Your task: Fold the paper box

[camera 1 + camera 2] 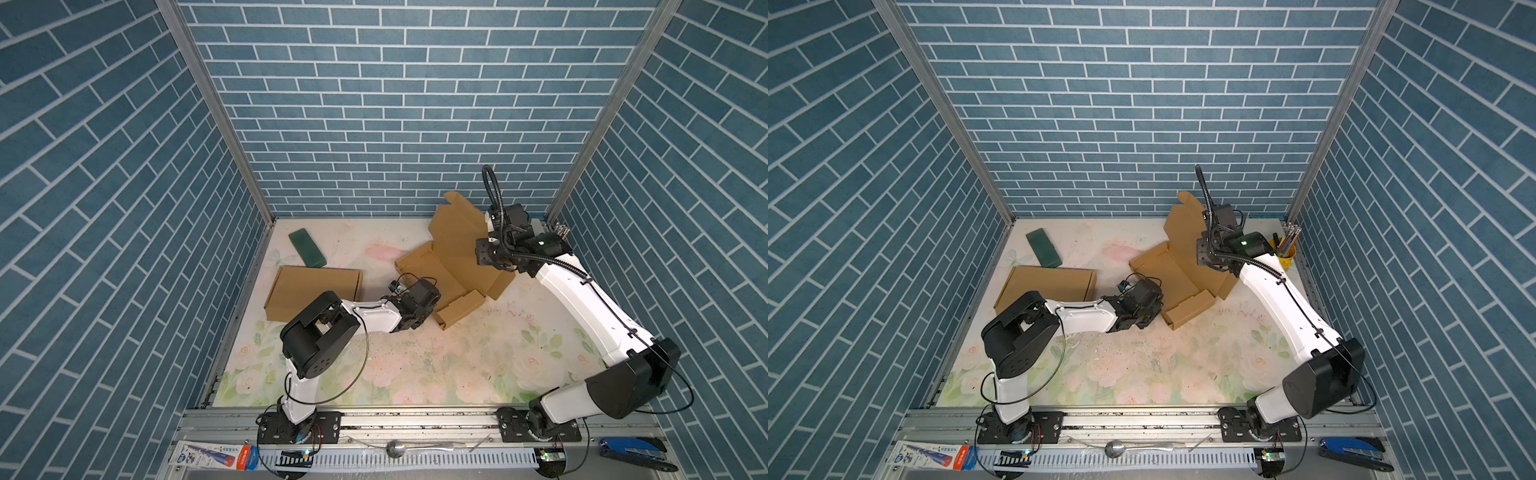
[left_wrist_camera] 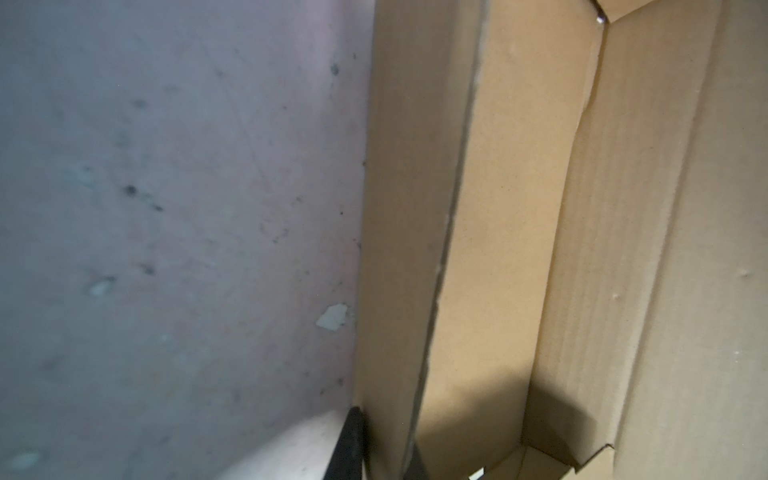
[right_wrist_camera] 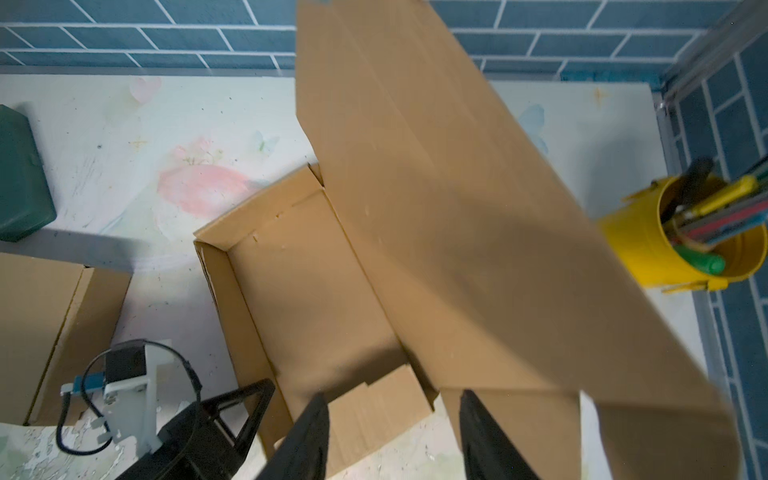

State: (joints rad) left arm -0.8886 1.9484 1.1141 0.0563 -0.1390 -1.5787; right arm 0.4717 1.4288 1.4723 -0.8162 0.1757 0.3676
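**Operator:** Where am I in the fold?

**Spotter:** You are raising the walls, I'd judge. Nearest you, your left gripper (image 2: 384,451) is clamped narrow on the paper box (image 1: 436,266). The wrist view shows the box's side wall (image 2: 399,249) standing upright between the two black fingers. The box sits right of the middle of the table (image 1: 415,365), base flat on the mat, with a short end flap (image 1: 459,309) at its near end.

**Operator:** And the right one?

**Spotter:** Your right gripper (image 3: 392,436) hangs over the far right part of the box. Its jaws are apart, with nothing pinched between them that I can see. Beyond it the lid (image 3: 436,187) stands tilted up toward the back wall.

**Operator:** So what next?

**Spotter:** Probably the opposite wall. You need the left clamp to steady the box while the right comes down on the loose panel by the lid and presses it in square. Thin card will likely buckle if you push off the crease.

**Operator:** Count for me?

**Spotter:**
- **Near rail:** one packet (image 1: 212,455), one spoon (image 1: 395,449) and one blue hand tool (image 1: 631,451).
- **Robot:** two arms and two grippers.
- **Cardboard boxes:** two, the open one you are working on and one closed box (image 1: 313,293), well apart to its left.
- **Furthest back:** one green case (image 1: 307,248), and one yellow cup (image 1: 1285,253) of pens in the right corner.
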